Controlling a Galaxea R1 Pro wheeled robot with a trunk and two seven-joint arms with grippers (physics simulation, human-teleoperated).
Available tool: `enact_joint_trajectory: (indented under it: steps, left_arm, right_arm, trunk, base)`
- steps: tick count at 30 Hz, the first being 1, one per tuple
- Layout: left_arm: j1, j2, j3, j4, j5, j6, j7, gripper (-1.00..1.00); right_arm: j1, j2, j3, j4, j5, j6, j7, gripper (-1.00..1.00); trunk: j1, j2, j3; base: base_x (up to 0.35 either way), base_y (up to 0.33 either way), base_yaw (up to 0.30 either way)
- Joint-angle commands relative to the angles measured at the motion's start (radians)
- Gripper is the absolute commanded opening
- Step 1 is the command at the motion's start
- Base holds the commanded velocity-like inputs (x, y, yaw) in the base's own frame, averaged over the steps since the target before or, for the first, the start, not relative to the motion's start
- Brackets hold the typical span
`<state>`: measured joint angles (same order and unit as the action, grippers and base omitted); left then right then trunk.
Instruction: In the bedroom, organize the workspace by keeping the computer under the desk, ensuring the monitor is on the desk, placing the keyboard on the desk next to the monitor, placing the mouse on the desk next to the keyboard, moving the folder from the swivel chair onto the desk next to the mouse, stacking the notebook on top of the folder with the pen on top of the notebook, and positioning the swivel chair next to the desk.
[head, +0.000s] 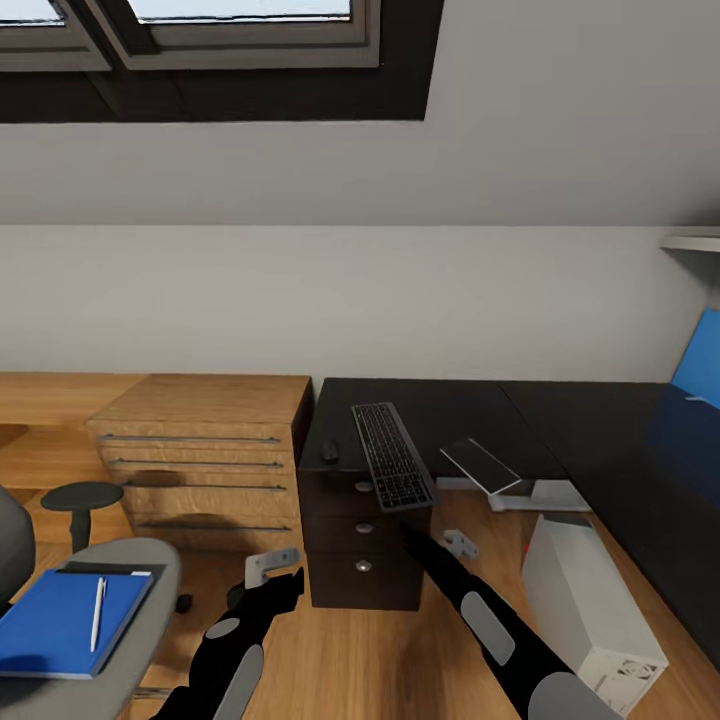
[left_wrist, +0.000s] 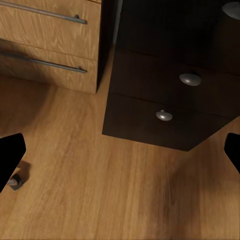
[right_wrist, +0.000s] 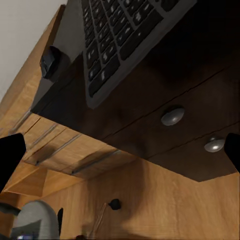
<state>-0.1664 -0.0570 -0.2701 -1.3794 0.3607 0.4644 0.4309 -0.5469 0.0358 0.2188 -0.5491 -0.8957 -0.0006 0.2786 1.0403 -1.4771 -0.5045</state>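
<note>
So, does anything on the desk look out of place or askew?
Yes. The keyboard lies lengthwise across the desk and sticks out over its front edge above the drawers. The notebook also overhangs the edge, tilted. The mouse sits flat beside the keyboard and looks fine.

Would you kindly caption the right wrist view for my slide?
Keyboard overhanging the black desk's front edge, mouse beside it, drawer knobs below.

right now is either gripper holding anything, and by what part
Nothing is held: the left gripper is open over the floor, the right gripper open below the keyboard.
</note>
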Motion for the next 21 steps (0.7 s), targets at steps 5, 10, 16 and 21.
enact_joint_trajectory:
  steps: [5,10,16,21]
  left_arm:
    - [-0.001,0.000,-0.003,-0.001,0.010,0.002,0.009,1.00]
    - [-0.001,0.000,-0.008,0.000,0.011,0.002,0.010,1.00]
    - [0.000,0.000,-0.025,0.000,0.010,0.000,0.012,1.00]
    - [0.001,0.000,-0.031,-0.001,0.010,-0.002,0.012,1.00]
  right_arm:
    - [-0.001,-0.008,-0.055,0.065,-0.111,0.002,0.171,1.00]
    - [-0.001,-0.024,-0.077,0.118,-0.194,0.003,0.291,1.00]
    - [-0.001,-0.029,-0.081,0.127,-0.212,0.006,0.319,1.00]
    - [-0.001,-0.026,-0.076,0.121,-0.210,0.006,0.320,1.00]
  trunk:
    - [0.019,-0.036,-0.017]
    - [0.038,-0.071,-0.032]
    - [0.061,-0.113,-0.051]
    - [0.081,-0.148,-0.067]
  base:
    - [0.000,0.000,0.000]
    - [0.000,0.000,0.000]
    - [0.000,0.000,0.000]
    - [0.000,0.000,0.000]
